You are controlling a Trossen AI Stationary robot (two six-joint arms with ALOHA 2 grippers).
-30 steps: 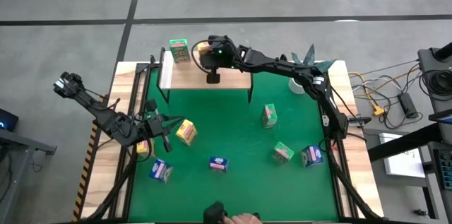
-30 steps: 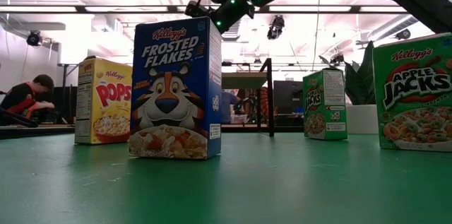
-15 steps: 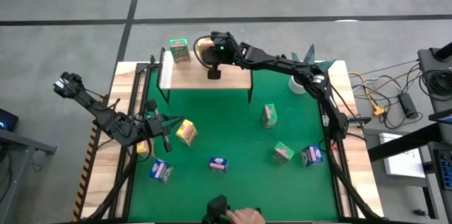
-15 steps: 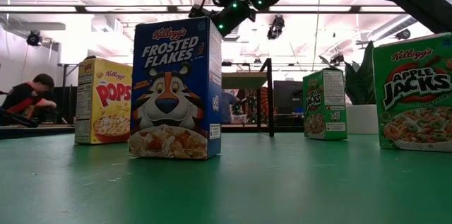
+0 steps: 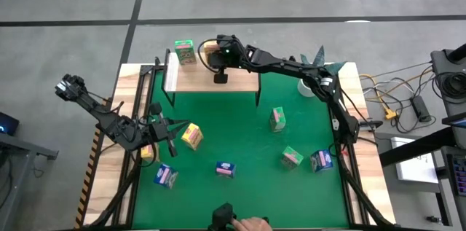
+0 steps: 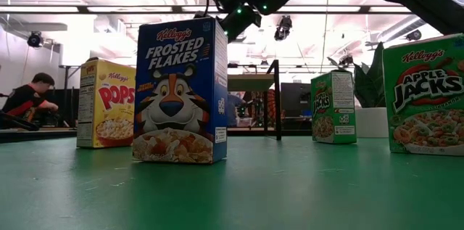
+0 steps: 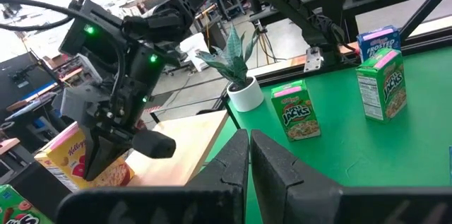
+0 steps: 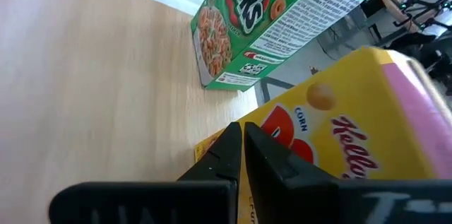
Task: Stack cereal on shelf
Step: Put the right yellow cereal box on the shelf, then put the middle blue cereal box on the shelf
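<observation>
Seven cereal boxes (image 5: 226,169) lie loose on the mat in front of the shelf (image 5: 240,81). The left gripper (image 7: 248,139) waits there too, fingers shut and empty. On the shelf, the right gripper (image 8: 239,133), closed on nothing, has only edged slightly sideways against the yellow box (image 8: 339,146) beside the green box (image 8: 261,19). It is probably a squaring nudge, with two boxes shelved.

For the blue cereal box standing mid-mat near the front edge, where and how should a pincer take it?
Probably across its broad front and back faces near the top, coming down from above. The blue cereal box stands upright on the green mat with nothing touching it, so its slim depth should fit between the fingers.
</observation>
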